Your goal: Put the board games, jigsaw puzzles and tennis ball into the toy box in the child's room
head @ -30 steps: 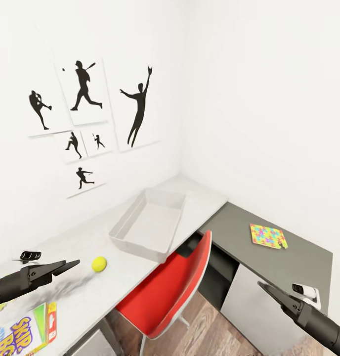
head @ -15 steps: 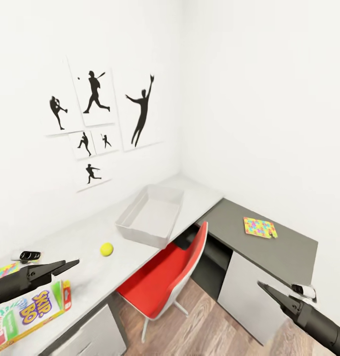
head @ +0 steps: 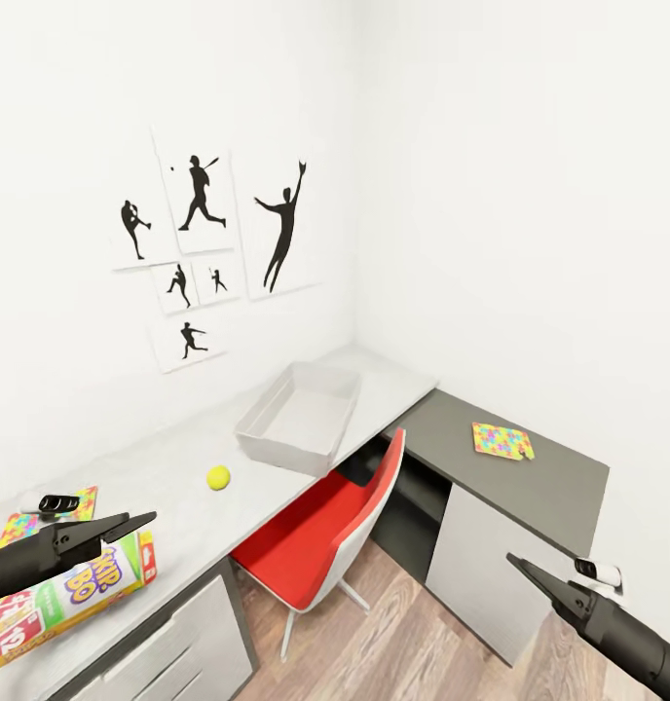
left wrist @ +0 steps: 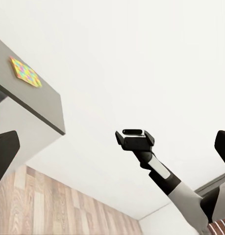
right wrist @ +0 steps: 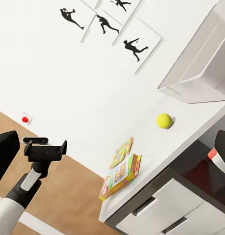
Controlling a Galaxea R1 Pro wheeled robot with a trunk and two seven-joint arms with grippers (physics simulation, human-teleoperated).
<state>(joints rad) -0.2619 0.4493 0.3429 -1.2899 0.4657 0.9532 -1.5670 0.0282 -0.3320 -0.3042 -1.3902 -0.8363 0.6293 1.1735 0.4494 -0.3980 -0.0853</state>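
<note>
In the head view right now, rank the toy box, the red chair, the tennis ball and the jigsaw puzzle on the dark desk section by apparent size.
1. red chair, though the toy box sits nearer the camera
2. toy box
3. jigsaw puzzle
4. tennis ball

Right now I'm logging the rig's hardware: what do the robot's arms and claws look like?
Both arms end in black cylindrical forearms tapering to slim, pointed black fingers: left claw, right claw. Each carries a small boxy camera block. The wrist views show white arm segments with grey panels behind the black wrist mounts.
</note>
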